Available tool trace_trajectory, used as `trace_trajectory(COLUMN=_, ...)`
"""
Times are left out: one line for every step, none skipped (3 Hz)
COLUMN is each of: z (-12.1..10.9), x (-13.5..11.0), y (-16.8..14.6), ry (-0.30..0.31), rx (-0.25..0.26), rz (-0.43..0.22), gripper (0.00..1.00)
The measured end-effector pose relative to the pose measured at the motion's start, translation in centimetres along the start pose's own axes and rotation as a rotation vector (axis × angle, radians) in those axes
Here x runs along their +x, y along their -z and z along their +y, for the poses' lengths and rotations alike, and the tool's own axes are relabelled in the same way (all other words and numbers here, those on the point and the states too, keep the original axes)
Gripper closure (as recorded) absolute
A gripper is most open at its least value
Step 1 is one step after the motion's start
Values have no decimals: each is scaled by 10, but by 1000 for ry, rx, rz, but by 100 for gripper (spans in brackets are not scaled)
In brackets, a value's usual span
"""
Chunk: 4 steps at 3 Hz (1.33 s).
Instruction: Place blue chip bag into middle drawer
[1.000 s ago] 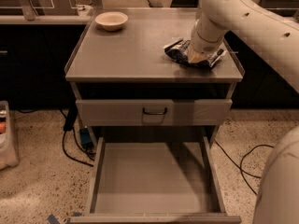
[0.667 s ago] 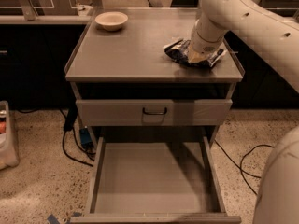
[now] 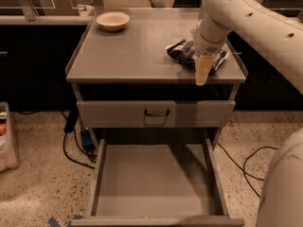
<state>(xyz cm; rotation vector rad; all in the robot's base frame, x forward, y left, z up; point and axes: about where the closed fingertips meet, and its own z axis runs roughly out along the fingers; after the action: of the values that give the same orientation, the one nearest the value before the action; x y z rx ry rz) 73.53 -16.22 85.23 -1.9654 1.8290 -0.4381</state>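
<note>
The blue chip bag (image 3: 181,54) lies on the right side of the cabinet top (image 3: 132,56), near its front edge. My gripper (image 3: 202,69) comes down from the cream arm at the upper right and sits right over the bag's middle, covering part of it. Its tip reaches past the cabinet's front edge in the camera view. The middle drawer (image 3: 154,181) is pulled out below, a wide grey tray with a bare floor.
A cream bowl (image 3: 112,20) stands at the back left of the cabinet top. Above the open drawer is a closed drawer front with a black handle (image 3: 156,113). Cables (image 3: 71,145) run over the speckled floor on both sides. The robot's white body (image 3: 281,188) fills the lower right.
The gripper has opened over the bag and a finger now hangs lower in the view, past the cabinet's front edge. The bag stays about where it was.
</note>
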Motion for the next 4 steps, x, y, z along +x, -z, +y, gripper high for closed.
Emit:
trace_trajectory(z=-4, x=3, y=-5, ry=8, rx=-4, rz=14, gripper=0)
trace_trajectory(z=-15, x=9, y=-8, ry=29, rx=1, rz=41, gripper=0)
trace_trajectory(z=-36, x=21, y=-5, ry=62, rx=14, rz=94, gripper=0)
trace_trajectory(z=-40, x=23, y=-1, ry=58, rx=24, rz=95, gripper=3)
